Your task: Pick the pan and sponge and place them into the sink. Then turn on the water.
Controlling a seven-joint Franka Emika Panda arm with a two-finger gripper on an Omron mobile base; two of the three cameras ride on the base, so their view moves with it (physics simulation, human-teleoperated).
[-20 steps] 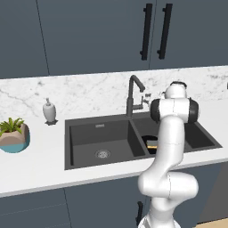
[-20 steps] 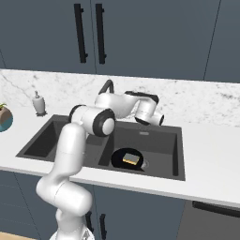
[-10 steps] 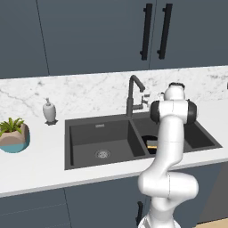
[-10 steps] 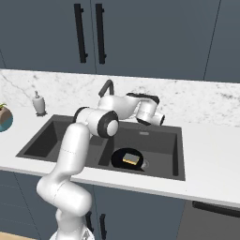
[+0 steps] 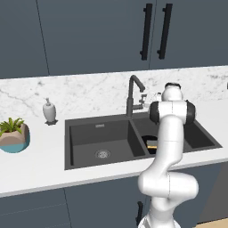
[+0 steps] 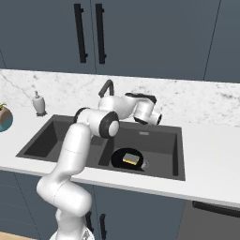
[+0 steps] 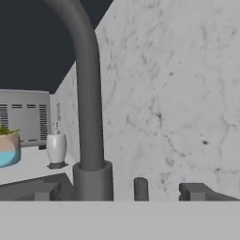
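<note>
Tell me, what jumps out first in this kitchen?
The big white arm bending over the sink, its hand up close to the tall dark faucet. Then the black pan in the right basin, with the yellow sponge lying on it.

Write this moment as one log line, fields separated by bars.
pan: in right basin of sink | sponge: on pan | gripper: open, at faucet base | water: off

Both base views look forward and down from behind the arm, one from its left, one from its right, sharing the counter (image 5: 40, 164), the sink (image 5: 84, 133) and the faucet (image 6: 107, 87). The hand view sits close to the faucet, facing along the counter's back edge toward the soap bottle (image 7: 56, 149).
</note>
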